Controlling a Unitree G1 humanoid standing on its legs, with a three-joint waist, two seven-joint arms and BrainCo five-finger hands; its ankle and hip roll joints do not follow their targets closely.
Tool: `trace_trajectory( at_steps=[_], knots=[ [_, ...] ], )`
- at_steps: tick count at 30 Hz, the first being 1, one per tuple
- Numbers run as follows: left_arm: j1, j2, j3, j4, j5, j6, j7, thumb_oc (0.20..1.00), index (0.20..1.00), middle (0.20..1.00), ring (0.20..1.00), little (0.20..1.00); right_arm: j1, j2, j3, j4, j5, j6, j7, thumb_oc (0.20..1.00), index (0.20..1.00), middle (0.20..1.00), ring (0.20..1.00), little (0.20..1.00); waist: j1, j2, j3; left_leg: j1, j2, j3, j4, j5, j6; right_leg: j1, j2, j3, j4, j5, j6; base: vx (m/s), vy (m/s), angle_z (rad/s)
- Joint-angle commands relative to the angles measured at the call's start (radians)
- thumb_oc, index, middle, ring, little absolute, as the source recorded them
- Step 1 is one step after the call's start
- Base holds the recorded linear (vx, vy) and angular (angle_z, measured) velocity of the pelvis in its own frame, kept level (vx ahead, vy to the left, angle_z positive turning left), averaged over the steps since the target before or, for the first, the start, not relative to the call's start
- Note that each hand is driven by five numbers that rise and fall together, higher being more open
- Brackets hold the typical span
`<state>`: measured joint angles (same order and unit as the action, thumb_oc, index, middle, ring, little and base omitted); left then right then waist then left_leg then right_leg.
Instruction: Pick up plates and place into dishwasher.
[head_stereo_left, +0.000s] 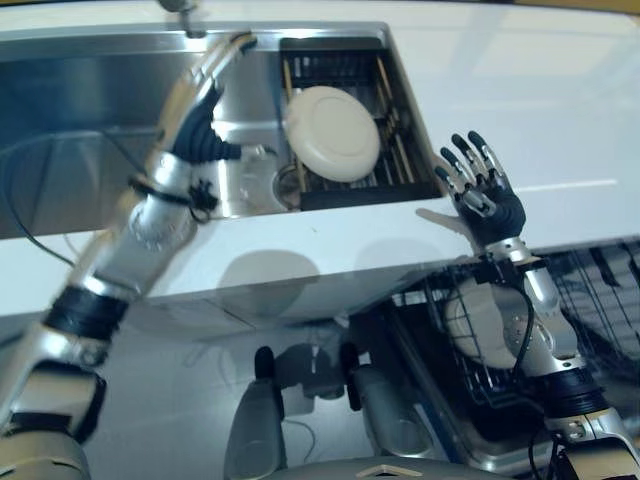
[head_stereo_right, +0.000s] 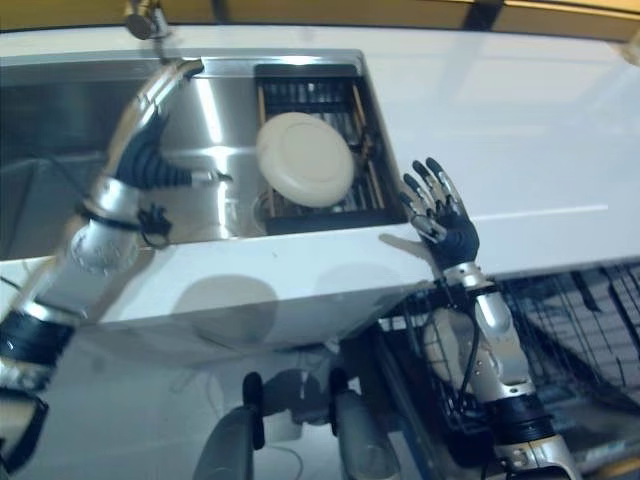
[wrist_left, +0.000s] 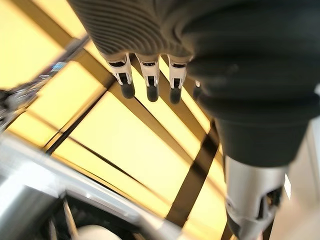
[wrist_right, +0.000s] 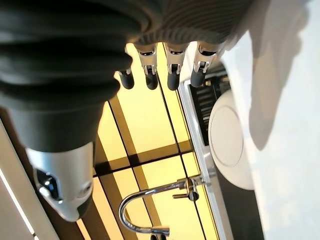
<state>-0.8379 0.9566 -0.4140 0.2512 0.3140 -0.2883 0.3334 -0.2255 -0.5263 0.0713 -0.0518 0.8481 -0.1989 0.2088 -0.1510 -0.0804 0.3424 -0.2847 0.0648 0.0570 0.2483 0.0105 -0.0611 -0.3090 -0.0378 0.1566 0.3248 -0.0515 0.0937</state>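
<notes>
A round cream plate (head_stereo_left: 331, 133) leans in a black dish rack (head_stereo_left: 345, 70) at the right end of the steel sink (head_stereo_left: 90, 90). It also appears in the right wrist view as a plate (wrist_right: 227, 137). My left hand (head_stereo_left: 203, 103) is raised over the sink just left of the plate, fingers straight, holding nothing. Over the white counter to the plate's right, my right hand (head_stereo_left: 480, 188) is open with fingers spread and empty. Below the counter edge, another pale plate (head_stereo_left: 482, 325) stands in the dishwasher's pulled-out wire rack (head_stereo_left: 600, 290).
The white counter (head_stereo_left: 520, 100) runs to the right of the sink. A chrome faucet (wrist_right: 145, 195) stands at the sink's back edge. The dishwasher's lower rack reaches out under the counter at the lower right.
</notes>
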Motion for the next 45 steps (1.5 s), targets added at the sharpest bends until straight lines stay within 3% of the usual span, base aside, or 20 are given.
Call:
trace_trajectory(
  at_steps=[1,5,10,15,20,34,45],
  knots=[
    [-0.173,0.040,-0.067,0.069,0.074,0.038,0.043,1.000,1.000,1.000,1.000,1.000,0.014,-0.067,-0.047,-0.026,0.022,0.023,0.038,1.000,1.000,1.000,1.000,1.000,-0.059,0.049,-0.057,0.073,-0.027,0.030,-0.026,-0.041,0.039,0.026,-0.009,-0.006,-0.056,0.044,0.021,0.16,0.113,-0.20],
    [-0.352,0.110,-0.276,0.171,0.271,0.084,-0.013,1.000,1.000,1.000,1.000,1.000,0.024,-0.128,-0.077,0.006,0.051,0.040,0.071,1.000,1.000,1.000,1.000,1.000,-0.092,0.073,-0.075,0.107,-0.023,0.042,-0.046,-0.048,0.035,0.048,-0.017,0.000,-0.059,0.034,0.026,0.12,0.078,-0.15],
    [-0.472,0.157,-0.451,0.166,0.281,0.111,-0.096,1.000,1.000,1.000,1.000,1.000,0.017,-0.181,-0.083,0.022,0.091,-0.006,0.074,1.000,1.000,1.000,1.000,1.000,-0.107,0.080,-0.059,0.097,-0.021,0.038,-0.060,-0.040,0.028,0.032,-0.018,0.002,-0.051,0.028,0.025,-0.02,0.022,-0.05],
    [-0.508,0.147,-0.502,0.202,0.322,0.107,-0.160,1.000,1.000,1.000,1.000,1.000,-0.023,-0.200,-0.075,0.027,0.087,-0.041,0.053,1.000,1.000,1.000,1.000,1.000,-0.115,0.083,-0.028,0.069,-0.016,0.038,-0.064,-0.026,0.023,0.002,-0.014,0.006,-0.041,0.029,0.021,-0.07,0.017,-0.04],
    [-0.562,0.162,-0.544,0.209,0.241,0.094,-0.201,1.000,1.000,1.000,1.000,1.000,-0.044,-0.206,-0.081,0.018,0.085,-0.052,0.038,1.000,1.000,1.000,1.000,1.000,-0.119,0.086,-0.007,0.051,-0.011,0.039,-0.072,-0.015,0.019,-0.017,-0.012,0.000,-0.036,0.030,0.016,-0.05,0.013,0.00],
    [-0.475,0.140,-0.510,0.262,0.300,0.049,-0.235,1.000,1.000,1.000,1.000,1.000,-0.073,-0.191,-0.066,0.008,0.057,-0.058,0.013,1.000,1.000,1.000,1.000,1.000,-0.112,0.085,0.016,0.027,-0.008,0.035,-0.065,-0.008,0.018,-0.031,-0.014,-0.018,-0.025,0.024,0.006,0.00,0.000,0.00],
    [-0.535,0.185,-0.593,0.259,0.303,0.042,-0.317,1.000,1.000,1.000,1.000,1.000,-0.110,-0.212,-0.047,0.008,0.062,-0.076,-0.018,1.000,1.000,1.000,1.000,1.000,-0.110,0.088,0.043,0.002,-0.006,0.037,-0.065,0.003,0.016,-0.050,-0.015,-0.028,-0.030,0.034,0.002,-0.02,-0.003,-0.01]
  ],
)
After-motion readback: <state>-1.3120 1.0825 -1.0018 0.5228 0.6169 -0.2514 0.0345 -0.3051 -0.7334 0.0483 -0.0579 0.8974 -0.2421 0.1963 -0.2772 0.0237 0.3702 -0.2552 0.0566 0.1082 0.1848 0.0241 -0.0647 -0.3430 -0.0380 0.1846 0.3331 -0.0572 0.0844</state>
